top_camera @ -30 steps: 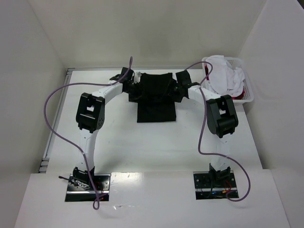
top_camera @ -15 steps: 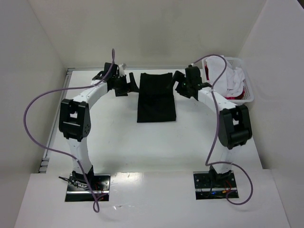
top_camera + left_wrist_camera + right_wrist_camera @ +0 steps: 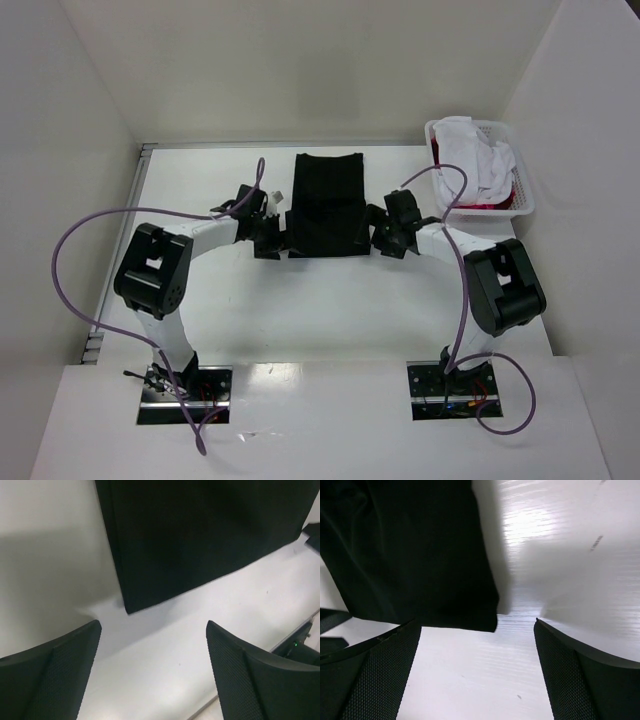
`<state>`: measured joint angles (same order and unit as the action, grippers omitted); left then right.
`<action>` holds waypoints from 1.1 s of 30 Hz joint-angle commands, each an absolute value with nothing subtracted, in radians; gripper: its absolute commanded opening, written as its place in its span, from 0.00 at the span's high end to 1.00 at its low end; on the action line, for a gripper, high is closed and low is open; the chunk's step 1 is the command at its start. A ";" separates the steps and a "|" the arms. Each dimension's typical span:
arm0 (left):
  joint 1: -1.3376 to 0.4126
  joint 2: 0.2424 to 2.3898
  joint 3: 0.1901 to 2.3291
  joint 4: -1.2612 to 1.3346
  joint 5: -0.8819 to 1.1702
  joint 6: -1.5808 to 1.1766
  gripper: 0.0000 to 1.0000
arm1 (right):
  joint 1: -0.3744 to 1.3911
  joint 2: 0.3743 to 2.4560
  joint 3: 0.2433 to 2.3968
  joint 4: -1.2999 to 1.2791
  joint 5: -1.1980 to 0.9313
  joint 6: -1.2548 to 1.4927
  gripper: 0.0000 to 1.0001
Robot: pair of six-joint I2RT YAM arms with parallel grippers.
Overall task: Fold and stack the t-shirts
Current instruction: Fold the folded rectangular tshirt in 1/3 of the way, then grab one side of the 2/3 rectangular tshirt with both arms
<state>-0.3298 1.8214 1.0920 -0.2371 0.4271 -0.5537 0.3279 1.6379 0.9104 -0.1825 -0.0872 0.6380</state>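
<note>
Black t-shirt (image 3: 327, 203): folded into a long, narrow rectangle, lying flat on the table (image 3: 310, 310), far middle, its length running away from the arm bases.
Near edge: there it is in both wrist views, a clean straight hem with squared corners and white tabletop showing just below it.
Other t-shirts: white t-shirts (image 3: 478, 160) heaped in the basket, with a strip of red cloth (image 3: 487, 206) peeking out at the near side. How many are in there, you can't tell.
Left gripper (image 3: 272, 239): right at the near-left corner of the black shirt, jaws spread wide and nothing between them. In the left wrist view that corner sits just ahead of the gap, clear of both fingers.
Right gripper (image 3: 385, 240): mirrored at the near-right corner, also gaping and released, no cloth pinched. In the right wrist view the corner lies level with the fingertips (image 3: 400, 650); whether the hem touches the left-hand pad, hard to say.
Arms: both bent low over the table, reaching in from either side with the shirt between them.
Basket (image 3: 526, 200): white plastic lattice, far right corner against the wall, well apart from the black shirt.
Cables (image 3: 75, 260): purple loops hanging off each arm.
</note>
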 commanded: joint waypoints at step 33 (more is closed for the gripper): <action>-0.333 1.829 1.066 -0.144 0.354 -0.592 1.00 | 0.417 1.689 0.904 -0.075 -0.031 0.699 1.00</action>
<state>-0.3256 1.9064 1.1049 -0.1181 0.3862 -0.6044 0.3710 1.7569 0.9367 -0.1009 -0.0624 0.6876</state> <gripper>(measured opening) 0.008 0.007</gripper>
